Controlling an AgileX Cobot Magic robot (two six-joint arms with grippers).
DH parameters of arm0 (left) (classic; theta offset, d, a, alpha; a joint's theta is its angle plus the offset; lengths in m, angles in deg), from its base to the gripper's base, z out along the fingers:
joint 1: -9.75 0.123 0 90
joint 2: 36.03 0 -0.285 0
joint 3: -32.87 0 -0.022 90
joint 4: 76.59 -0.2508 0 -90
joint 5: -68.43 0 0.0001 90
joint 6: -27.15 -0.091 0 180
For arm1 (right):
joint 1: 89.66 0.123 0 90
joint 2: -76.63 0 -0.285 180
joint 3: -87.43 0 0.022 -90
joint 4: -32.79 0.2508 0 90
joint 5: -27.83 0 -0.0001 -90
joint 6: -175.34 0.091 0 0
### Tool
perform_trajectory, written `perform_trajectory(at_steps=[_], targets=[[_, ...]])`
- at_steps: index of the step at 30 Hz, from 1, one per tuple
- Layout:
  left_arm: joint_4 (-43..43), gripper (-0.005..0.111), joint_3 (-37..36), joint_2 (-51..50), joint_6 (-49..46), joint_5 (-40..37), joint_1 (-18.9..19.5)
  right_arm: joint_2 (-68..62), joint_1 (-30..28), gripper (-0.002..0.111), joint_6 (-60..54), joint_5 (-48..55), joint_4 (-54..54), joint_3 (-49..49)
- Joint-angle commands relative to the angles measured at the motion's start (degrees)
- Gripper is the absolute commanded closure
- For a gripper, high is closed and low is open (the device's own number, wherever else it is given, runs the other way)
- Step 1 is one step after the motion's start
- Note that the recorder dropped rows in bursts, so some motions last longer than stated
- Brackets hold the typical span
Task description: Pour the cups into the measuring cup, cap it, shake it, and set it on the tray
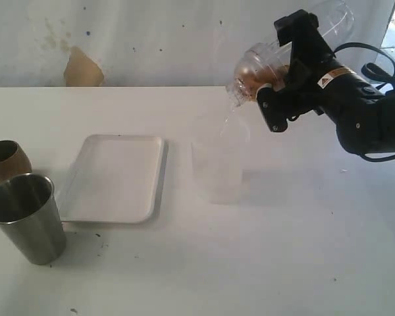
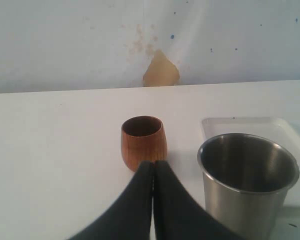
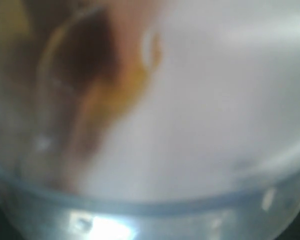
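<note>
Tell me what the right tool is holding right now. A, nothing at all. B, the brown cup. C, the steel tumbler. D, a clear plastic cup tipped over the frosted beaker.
D: the right tool grips the clear plastic cup tilted above the frosted beaker, while the steel tumbler and brown cup stand untouched on the table.
</note>
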Motion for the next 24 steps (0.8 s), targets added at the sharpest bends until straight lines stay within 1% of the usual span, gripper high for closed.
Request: perform_trajectory(at_steps=[1, 9, 13, 18, 24], targets=[[-0.2, 0.106, -0.3, 0.1, 0.1, -0.1, -0.1, 0.7, -0.3, 0.108, -0.8, -3.1, -0.4, -0.6], [-0.2, 0.106, -0.3, 0.1, 0.1, -0.1, -0.1, 0.8, -0.3, 0.108, -0.8, -3.3, -1.8, -0.6], [-0.2, 0.106, -0.3, 0.1, 0.1, -0.1, -0.1, 0.8, -0.3, 0.108, -0.8, -5.0, -1.8, -0.6], [-0.2, 0.106, -0.3, 0.1, 0.1, -0.1, -0.1, 0.8, -0.3, 0.108, -0.8, -5.3, -4.9, -0.6], [-0.2, 0.106, -0.3, 0.1, 0.1, -0.1, -0.1, 0.8, -0.3, 0.108, -0.8, -5.3, -6.1, -0.6]])
